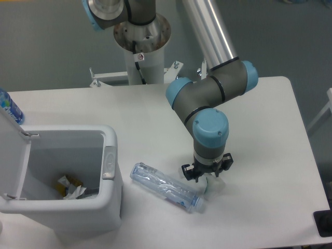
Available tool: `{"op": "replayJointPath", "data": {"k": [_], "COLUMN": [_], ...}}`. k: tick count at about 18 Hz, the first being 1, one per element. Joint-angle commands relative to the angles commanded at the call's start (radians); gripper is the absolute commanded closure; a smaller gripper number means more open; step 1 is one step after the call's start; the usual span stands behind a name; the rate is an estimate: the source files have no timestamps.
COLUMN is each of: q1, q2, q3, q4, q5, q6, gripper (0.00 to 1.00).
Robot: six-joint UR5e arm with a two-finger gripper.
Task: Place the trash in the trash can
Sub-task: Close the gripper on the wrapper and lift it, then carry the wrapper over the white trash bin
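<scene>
Grey floor runs all round a white table (pixel 259 104), smooth and matte, with the arm's pedestal (pixel 142 52) rising behind its far edge. Toward the near left corner stands the trash can (pixel 106 207), its flip lid (pixel 13 155) thrown back and some crumpled scraps (pixel 70 188) already lying at the bottom. Just right of it, near the front edge, the crushed plastic bottle (pixel 165 185) lies on its side, aslant, cap end pointing to the near right. It looks empty and feather-light, thin-walled, springy and slick; I'd guess it would skid or buckle under a pinch, so the stiffer neck by the cap seems the surest place to take it. The tool (pixel 207 178) points straight down just beyond that cap end, low over a small white crumpled piece (pixel 213 183) on the table. That bit looks soft and weightless. Whether the fingers are clamped on it or spread around it, I cannot tell from here. A blue-labelled bottle (pixel 9 108) stands upright at the left edge.
</scene>
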State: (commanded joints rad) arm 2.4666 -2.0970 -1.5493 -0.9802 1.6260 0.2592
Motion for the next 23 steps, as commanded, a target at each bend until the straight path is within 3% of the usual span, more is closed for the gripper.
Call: {"op": "replayJointPath", "data": {"k": [7,10,15,23], "q1": [0.044,0.07,0.123,0.088], "q2": [0.038,0.081,0.133,0.235], "q3": [0.006,0.031,0.228,0.245], "q4": [0.003,0.012,0.014,0.017], "q5": [-0.006,-0.032,-0.227,-0.448], "q6": [0.071,0.069,-0.064,-0.195], "gripper": [1.0,1.0,1.0,1.0]}}
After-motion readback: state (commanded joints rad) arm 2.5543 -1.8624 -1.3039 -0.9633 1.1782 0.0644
